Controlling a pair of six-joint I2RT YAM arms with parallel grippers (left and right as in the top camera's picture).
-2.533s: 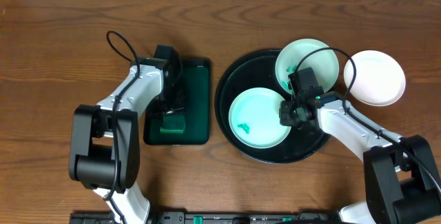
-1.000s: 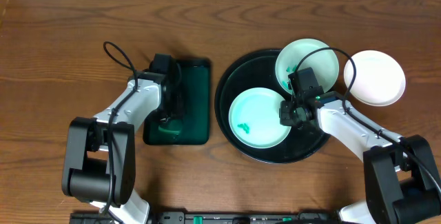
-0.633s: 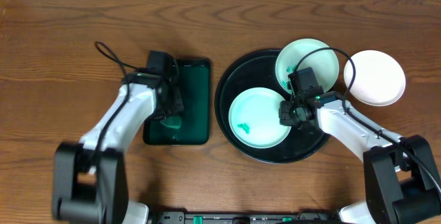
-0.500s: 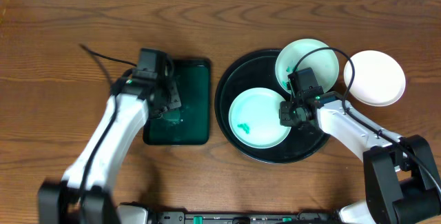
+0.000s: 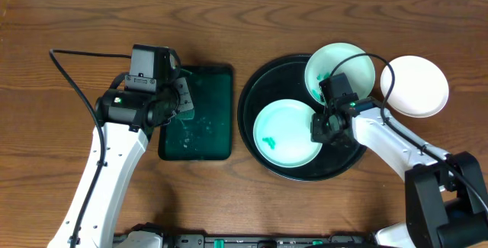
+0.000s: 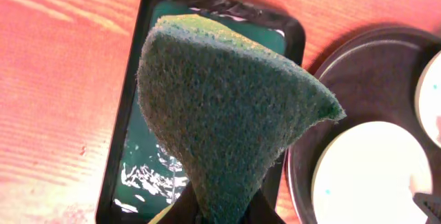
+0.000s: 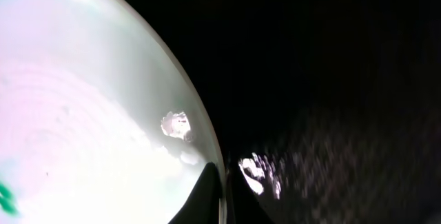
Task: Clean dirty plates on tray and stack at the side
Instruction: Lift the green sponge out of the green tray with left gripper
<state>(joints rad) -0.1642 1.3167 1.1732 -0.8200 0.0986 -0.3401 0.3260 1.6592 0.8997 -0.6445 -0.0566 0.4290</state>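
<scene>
The left pincer is clenched on a green sponge, which it holds by the lower end, above the wet green tray. From this pincer the work lies to the right: past the edge of the green tray and over the raised rim of the black tray comes the front plate. The plate is round, so no axis matters. What matters is the teal smear, which sits on the half of the plate that faces the sponge arm.

The right pincer is the nearer one. It is closed on the right edge of this front plate, the thin rim between its two fingertips, as the right wrist view shows. I judge that it is there to keep the plate steady.

The rear plate rests at the back of the black tray, with small smears near its left side. The third plate lies outside the tray on the tabletop, to the right, and it looks clean.

The coming move, I think, is a short sideways travel of the sponge to the right and then down on the smear.
</scene>
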